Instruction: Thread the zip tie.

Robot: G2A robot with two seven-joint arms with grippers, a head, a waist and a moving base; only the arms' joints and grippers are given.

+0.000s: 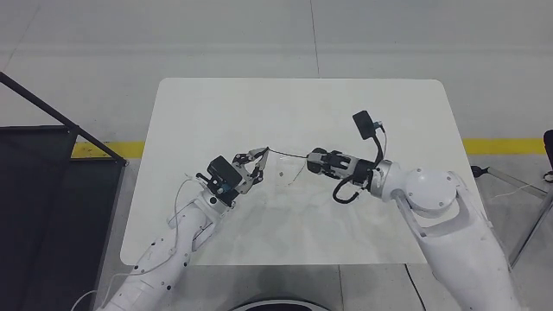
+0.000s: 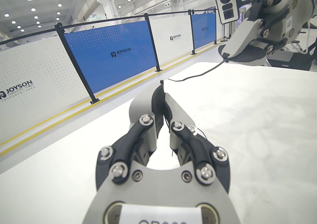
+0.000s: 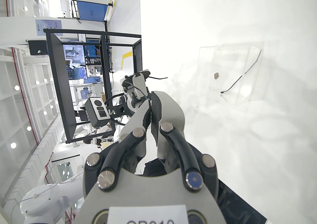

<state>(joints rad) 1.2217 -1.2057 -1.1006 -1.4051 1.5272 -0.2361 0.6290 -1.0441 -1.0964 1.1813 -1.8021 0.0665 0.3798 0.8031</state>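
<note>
black zip tie horizontal, gripped by left end effector and right end effector

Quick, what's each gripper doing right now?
Left gripper: fingers closed on one end of the zip tie.
Right gripper: fingers closed on its other end.

logo lettering on the fence panels

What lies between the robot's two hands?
A thin black plastic zip tie spans from the left hand to the right hand, both pinching it above the white table; the top view shows it.
</note>
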